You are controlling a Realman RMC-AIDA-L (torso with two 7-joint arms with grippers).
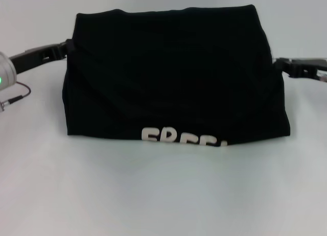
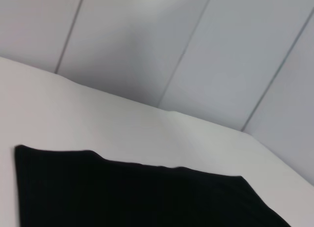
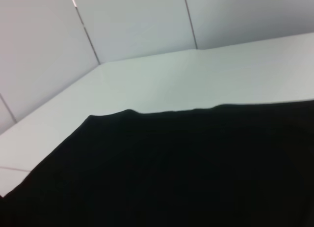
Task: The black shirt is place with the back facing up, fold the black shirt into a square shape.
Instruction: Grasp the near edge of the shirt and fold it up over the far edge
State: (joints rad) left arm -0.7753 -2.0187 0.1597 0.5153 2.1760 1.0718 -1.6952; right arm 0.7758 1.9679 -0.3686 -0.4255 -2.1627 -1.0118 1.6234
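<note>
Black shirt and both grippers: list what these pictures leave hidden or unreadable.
- White lettering, head view: only its upper part shows; the black shirt near fold hides the rest.
- Left gripper, head view: its tip runs behind the shirt's edge.
- Right gripper, head view: its tip meets the shirt's other edge, grip hidden.
- Both wrist views: only cloth, white table and wall; no fingers in frame.

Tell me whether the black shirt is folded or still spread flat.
Neither yet: it is partway through being folded. The black shirt is a wide sheet held up at its sides by both grippers, with no sleeves showing, and only the top half of its white lettering peeks out at the near edge.
</note>
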